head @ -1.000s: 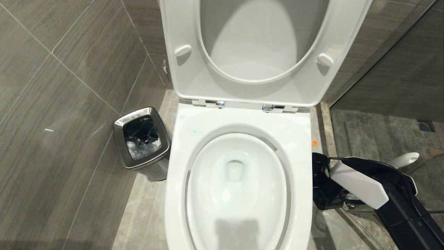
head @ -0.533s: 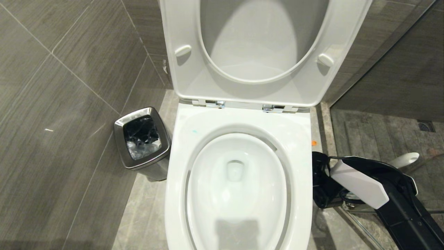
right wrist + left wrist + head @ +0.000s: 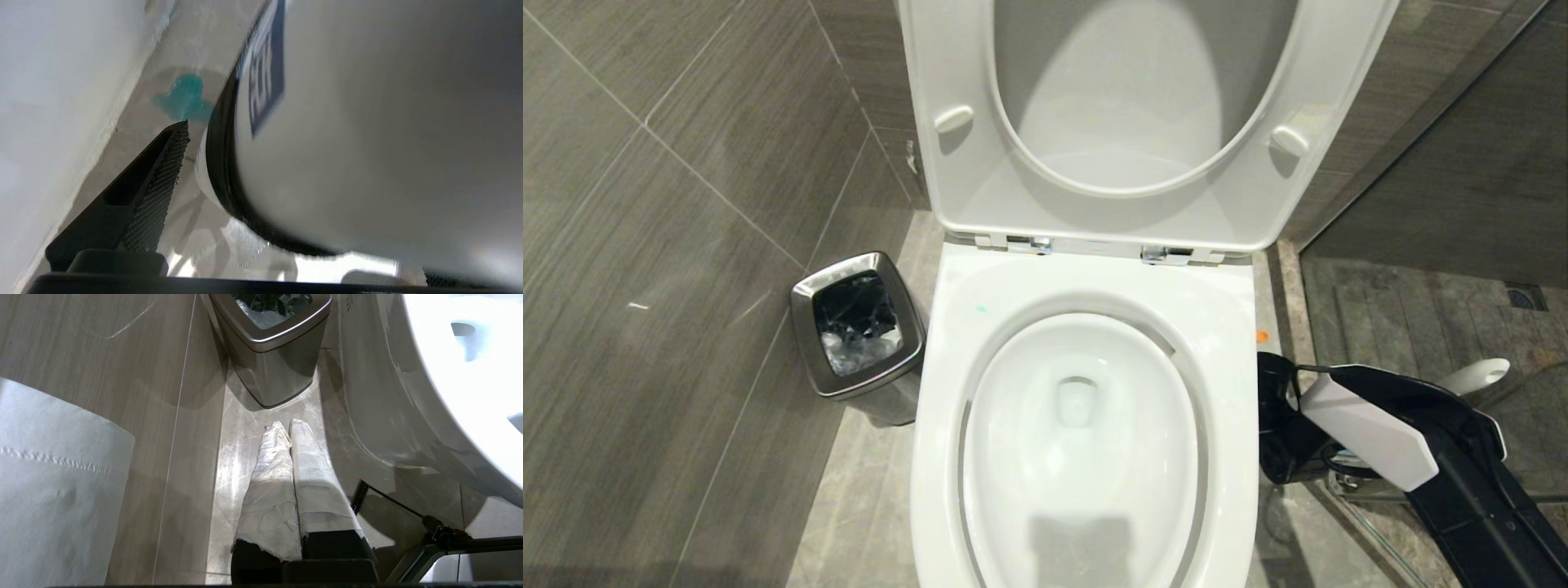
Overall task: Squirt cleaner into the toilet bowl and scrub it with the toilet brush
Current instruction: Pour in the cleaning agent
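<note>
Head view: a large white glossy ceramic toilet bowl fills the centre. Its white seat and lid are raised upright behind it. A tiny turquoise speck sits on the bowl's flat rim at the left. A small square brushed-steel bin with a black liner stands on the grey tiled floor, just beside the bowl on the left. The right arm, black with a white panel, reaches in from the lower right. The black right claw hangs low, close against the bowl's outer right side. Beyond the arm shows the rounded white tip of the toilet brush; its bristle head is hidden.

Right wrist view: one black ribbed finger stands clear of a broad white rounded body with a black band and dark blue label, which cannot be identified. The claw's jaws stand wide apart. A patch of turquoise-blue cleaner lies on the pale floor beyond the fingertip.

Left wrist view: the left claw, wrapped in white tape, is pressed together and empty. It points at the floor between bin and bowl, beside a white paper roll.
</note>
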{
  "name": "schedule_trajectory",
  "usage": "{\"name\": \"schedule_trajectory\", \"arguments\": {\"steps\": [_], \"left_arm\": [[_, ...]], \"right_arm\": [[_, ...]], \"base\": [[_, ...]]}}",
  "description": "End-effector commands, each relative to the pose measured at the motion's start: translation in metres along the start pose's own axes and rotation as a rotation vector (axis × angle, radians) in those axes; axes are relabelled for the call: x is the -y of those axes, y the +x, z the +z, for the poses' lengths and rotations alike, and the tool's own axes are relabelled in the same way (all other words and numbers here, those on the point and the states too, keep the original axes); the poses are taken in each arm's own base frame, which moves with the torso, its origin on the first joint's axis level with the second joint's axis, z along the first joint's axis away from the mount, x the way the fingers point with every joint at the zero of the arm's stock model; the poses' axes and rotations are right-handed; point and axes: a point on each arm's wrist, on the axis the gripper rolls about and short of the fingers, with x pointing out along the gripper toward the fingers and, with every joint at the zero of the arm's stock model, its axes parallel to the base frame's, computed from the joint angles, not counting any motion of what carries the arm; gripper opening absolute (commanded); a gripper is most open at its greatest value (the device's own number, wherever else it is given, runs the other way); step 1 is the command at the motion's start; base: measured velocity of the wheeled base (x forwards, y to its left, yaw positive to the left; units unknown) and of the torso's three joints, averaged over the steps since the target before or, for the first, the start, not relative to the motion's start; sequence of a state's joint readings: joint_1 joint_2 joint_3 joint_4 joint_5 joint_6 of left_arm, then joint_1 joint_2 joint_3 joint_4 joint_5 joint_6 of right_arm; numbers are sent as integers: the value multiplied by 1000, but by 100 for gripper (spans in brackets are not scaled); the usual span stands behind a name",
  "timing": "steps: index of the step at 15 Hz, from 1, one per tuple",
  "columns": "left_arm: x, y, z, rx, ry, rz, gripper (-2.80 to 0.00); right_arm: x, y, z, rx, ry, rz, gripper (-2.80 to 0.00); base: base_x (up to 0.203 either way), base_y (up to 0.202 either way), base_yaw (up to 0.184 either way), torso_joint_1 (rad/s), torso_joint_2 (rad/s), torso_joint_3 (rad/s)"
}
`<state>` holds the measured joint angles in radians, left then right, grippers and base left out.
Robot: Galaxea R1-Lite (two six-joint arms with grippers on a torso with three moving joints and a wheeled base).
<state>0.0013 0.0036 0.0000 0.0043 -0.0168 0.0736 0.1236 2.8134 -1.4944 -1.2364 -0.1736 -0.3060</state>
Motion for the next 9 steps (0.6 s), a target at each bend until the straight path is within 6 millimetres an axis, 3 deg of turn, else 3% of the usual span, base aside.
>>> {"name": "schedule_trajectory", "arguments": {"steps": [1, 9], "left_arm": [[0, 0, 0, 0, 0, 1, -280], [0, 0, 0, -1, 0, 0, -280]], "right_arm": [[0, 2, 4, 20, -2, -5, 0], [-2, 11, 3, 17, -4, -6, 0]], "base": [[0, 0, 0, 0, 0, 0], [0, 0, 0, 0, 0, 0]]}}
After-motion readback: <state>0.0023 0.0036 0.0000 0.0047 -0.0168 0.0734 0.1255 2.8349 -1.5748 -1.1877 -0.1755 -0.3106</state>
